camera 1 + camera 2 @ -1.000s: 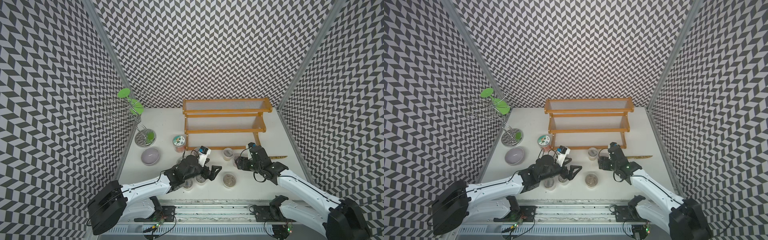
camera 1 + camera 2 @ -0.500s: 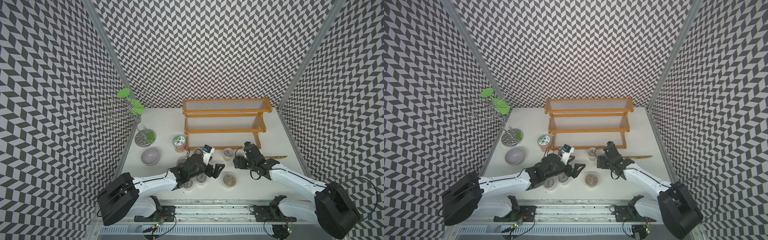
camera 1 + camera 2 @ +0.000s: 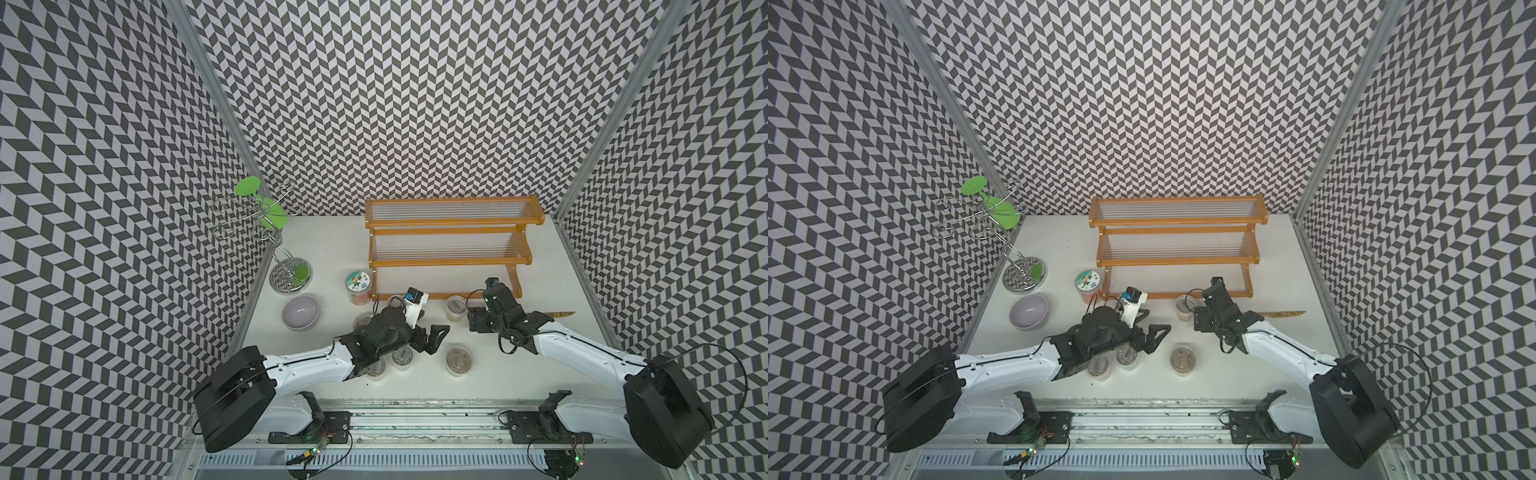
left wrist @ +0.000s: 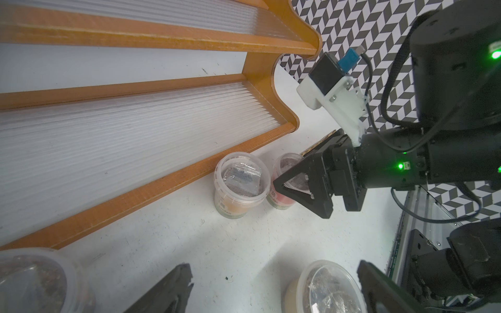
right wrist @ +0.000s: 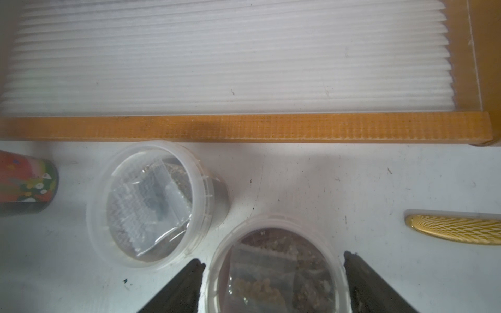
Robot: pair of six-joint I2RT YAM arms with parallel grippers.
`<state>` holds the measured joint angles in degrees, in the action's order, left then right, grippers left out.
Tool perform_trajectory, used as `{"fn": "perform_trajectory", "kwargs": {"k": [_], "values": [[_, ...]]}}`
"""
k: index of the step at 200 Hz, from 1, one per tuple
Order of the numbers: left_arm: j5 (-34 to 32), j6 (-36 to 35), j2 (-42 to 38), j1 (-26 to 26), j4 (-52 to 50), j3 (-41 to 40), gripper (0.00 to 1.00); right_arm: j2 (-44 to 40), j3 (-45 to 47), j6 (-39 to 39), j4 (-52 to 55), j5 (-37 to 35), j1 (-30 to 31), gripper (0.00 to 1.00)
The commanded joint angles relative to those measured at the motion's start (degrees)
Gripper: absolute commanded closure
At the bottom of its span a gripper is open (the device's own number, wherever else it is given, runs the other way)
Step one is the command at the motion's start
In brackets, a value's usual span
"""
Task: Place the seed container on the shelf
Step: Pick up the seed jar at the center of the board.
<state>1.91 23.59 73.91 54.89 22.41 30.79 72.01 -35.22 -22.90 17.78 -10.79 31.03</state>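
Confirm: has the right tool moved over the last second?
Yes. Judged against the shelf in a top view, the right tool has shifted closer to the shelf's front rail and slightly to the robot's left.

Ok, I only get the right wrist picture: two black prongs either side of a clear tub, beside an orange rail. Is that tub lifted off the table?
Observer: No. The left wrist view shows the tub, red-labelled, apparently standing on the table inside the right pincer.
Operator: And that orange rail?
Observer: It is the bottom front edge of a three-tier shelf; in both top views no tier holds a tub.
Operator: Is there a second arm?
Observer: Yes. The left pincer hangs wide open, holding nothing.
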Motion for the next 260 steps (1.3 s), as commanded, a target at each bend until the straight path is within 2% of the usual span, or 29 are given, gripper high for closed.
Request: {"fn": "perform_trajectory", "kwargs": {"k": [1, 48, 201, 260], "values": [[-0.7, -0.8, -1.0, 0.3, 0.3, 1.1, 0.01, -0.1, -0.8, 0.6, -0.8, -1.4, 0.4, 0.2], [-1.0, -0.8, -1.1, 0.3, -0.6, 1.7, 0.01, -0.3, -0.5, 0.7, -0.4, -0.9, 0.5, 0.22], [-2.0, -0.8, -2.7, 0.3, -1.6, 1.3, 0.01, 0.9, -0.7, 0.6, 0.1, -1.0, 0.8, 0.18], [-1.0, -2.4, -1.8, 0.3, -1.0, 1.7, 0.0, -0.4, -0.5, 0.5, 0.1, -1.6, 0.8, 0.24]]}}
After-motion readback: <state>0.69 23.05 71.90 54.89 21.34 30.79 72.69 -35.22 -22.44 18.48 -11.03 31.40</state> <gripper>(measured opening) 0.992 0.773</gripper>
